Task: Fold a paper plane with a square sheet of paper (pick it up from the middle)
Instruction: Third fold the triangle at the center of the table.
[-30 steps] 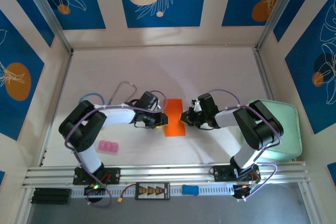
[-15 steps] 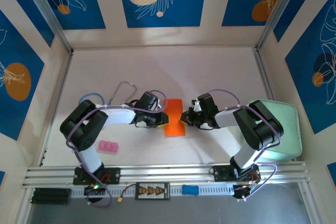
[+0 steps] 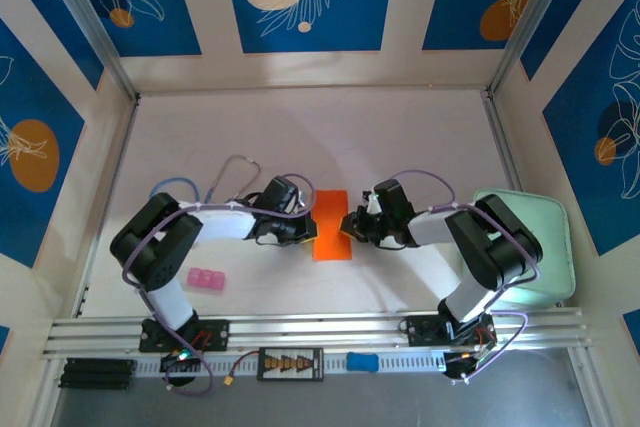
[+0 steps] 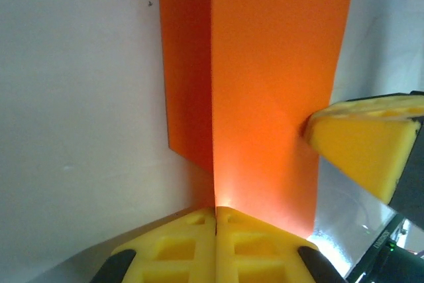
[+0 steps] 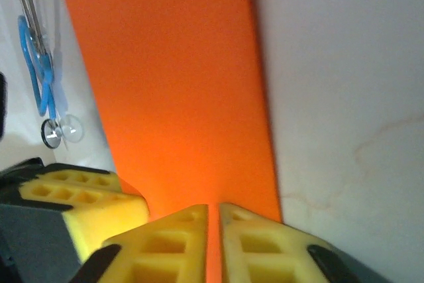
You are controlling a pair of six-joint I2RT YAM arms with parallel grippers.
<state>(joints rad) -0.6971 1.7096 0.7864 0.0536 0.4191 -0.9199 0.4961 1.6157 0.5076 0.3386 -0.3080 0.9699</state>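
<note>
Thin bright orange paper sheet (image 3: pixel 333 225) pinched at its left edge by the left gripper (image 4: pixel 216 230), yellow pads pressed together on the crease — one flap raised. Opposite edge between pads of the right gripper (image 5: pixel 213 230), a sliver apart; clamped or loose, hard to tell. Folded into a narrow strip, midway on the white table (image 3: pixel 400 147). Blue stethoscope (image 3: pixel 225 175) further left, pink block (image 3: pixel 206 280) nearer, pale green rounded tray (image 3: pixel 553 237) far right
</note>
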